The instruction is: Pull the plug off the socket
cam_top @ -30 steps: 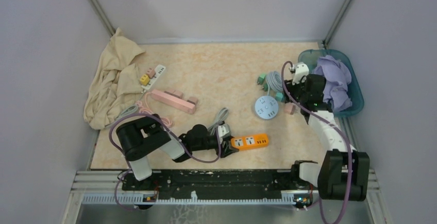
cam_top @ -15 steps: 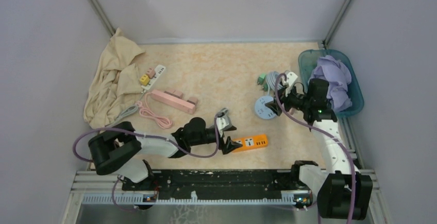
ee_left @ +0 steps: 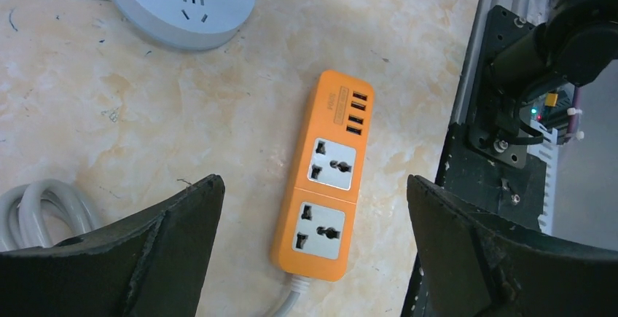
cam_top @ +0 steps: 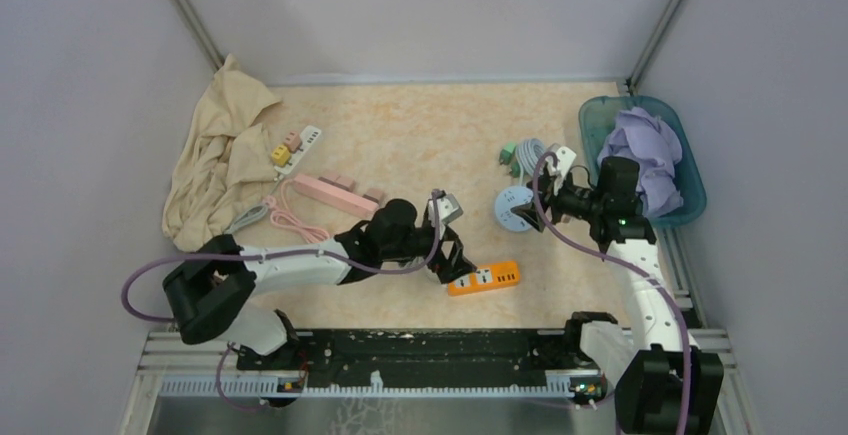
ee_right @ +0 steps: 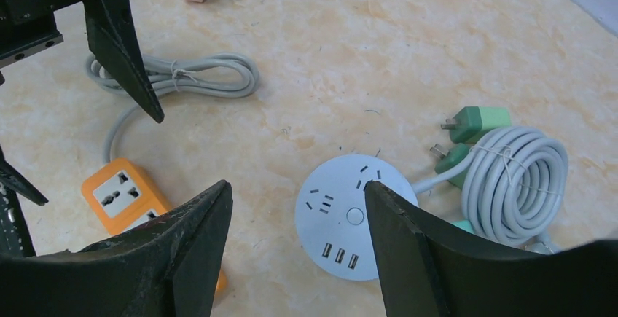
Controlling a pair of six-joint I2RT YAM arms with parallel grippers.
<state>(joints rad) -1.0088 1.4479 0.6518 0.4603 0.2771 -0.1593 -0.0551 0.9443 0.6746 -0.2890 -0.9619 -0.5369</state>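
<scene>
The orange power strip (ee_left: 326,178) lies flat with both of its sockets empty; it also shows in the top view (cam_top: 484,278). My left gripper (ee_left: 313,186) hovers open above it, its jaws wide on either side, holding nothing. The round white socket (ee_right: 357,218) also has no plug in it. My right gripper (ee_right: 299,186) is open above its right edge. In the top view, a pink strip (cam_top: 335,195) carries pink plugs. A white strip (cam_top: 300,142) carries a yellow plug and a pink plug. Both strips lie far left of my grippers.
A coiled white cable (ee_right: 519,178) with green plugs (ee_right: 477,120) lies beside the round socket. The orange strip's grey cable (ee_right: 182,76) is looped behind it. A beige cloth (cam_top: 215,160) lies far left. A teal bin (cam_top: 690,180) with purple cloth sits at the right.
My left gripper has lifted off the orange strip's end and moved back. My right gripper has swung from beside the bin down and left over the round socket.
</scene>
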